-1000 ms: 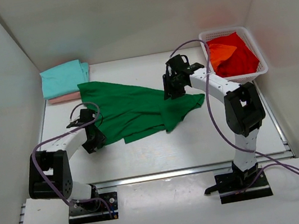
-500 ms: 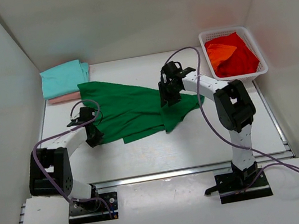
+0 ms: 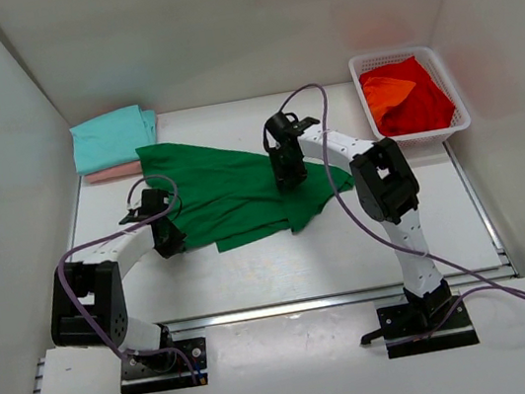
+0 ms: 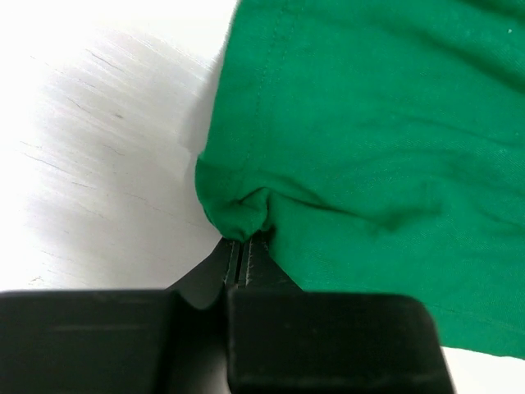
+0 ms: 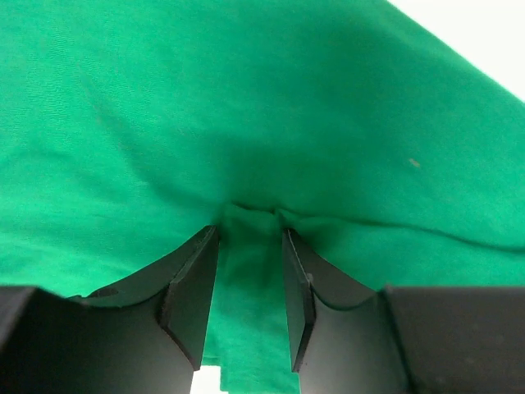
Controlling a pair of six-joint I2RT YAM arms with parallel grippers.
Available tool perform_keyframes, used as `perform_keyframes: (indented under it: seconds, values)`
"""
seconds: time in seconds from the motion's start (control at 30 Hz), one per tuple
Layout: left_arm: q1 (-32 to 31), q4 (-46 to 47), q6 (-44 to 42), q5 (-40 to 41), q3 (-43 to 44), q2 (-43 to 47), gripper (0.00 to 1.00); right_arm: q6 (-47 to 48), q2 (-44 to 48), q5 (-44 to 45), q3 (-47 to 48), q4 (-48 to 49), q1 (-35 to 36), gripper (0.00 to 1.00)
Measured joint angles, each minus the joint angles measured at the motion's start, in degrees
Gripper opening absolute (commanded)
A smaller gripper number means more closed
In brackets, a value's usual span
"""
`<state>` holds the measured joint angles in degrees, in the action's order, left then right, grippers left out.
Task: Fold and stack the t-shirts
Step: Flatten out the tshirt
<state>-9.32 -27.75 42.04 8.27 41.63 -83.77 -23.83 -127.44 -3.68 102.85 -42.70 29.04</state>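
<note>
Dark green cloth t-shirt lies spread and rumpled across the middle of the white table, and only the left arm has hold of it. Nearest, the left gripper is clamped tight on a small bunch of hem at the shirt's left edge, where it was a second ago. Further in, the right gripper stands narrowed around a puckered tuck of cloth; over the last second it has come down onto the shirt, so I judge a fold to be under way. At the far left, a folded teal t-shirt sits atop a pale pink t-shirt. Far right, the white plastic lattice basket holds the red t-shirt and orange t-shirt, unfolded.
</note>
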Motion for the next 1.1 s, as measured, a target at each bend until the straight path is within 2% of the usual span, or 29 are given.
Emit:
perform_keyframes:
  seconds: [0.13,0.17,0.2,0.33,0.57,0.7,0.77,0.87,0.97,1.1]
  values:
    - [-0.15,0.09,0.0,-0.33,-0.02,0.0,0.0,-0.13,-1.11,4.42,1.53,-4.24,0.11,0.36]
    - [-0.17,0.2,0.0,-0.44,-0.04,0.0,0.0,-0.11,-1.42,5.25,2.08,-5.05,0.15,0.3]
    - [-0.22,0.33,-0.02,-0.61,-0.13,0.04,0.0,0.07,-1.68,5.86,2.4,-5.53,0.17,0.19]
    - [-0.26,0.96,0.02,-0.85,-0.83,0.66,0.0,0.13,-1.92,7.78,2.8,-6.88,0.59,0.0]
    - [-0.31,1.16,0.22,-1.44,-1.16,1.03,0.0,0.11,-1.9,8.52,4.22,-8.92,0.42,0.01]
    - [-0.59,-0.81,-0.09,-1.68,-0.11,1.14,0.0,1.27,-0.5,4.59,5.6,-9.07,-0.81,0.0]
    - [-0.79,-3.56,-0.28,-1.73,3.1,1.14,0.0,1.88,1.92,1.73,5.55,-9.18,-2.32,0.0]
    - [-0.55,-5.73,-0.37,-1.99,12.31,1.11,0.0,2.64,8.7,-3.28,4.63,-8.35,-6.21,0.0]
    - [0.66,-4.52,0.46,-3.1,24.0,1.09,0.0,2.62,18.62,-9.07,2.64,-5.81,-11.96,0.0]
    - [2.8,-3.78,1.51,-4.35,34.73,1.11,0.0,2.64,29.92,-15.56,3.72,-3.37,-20.9,0.0]
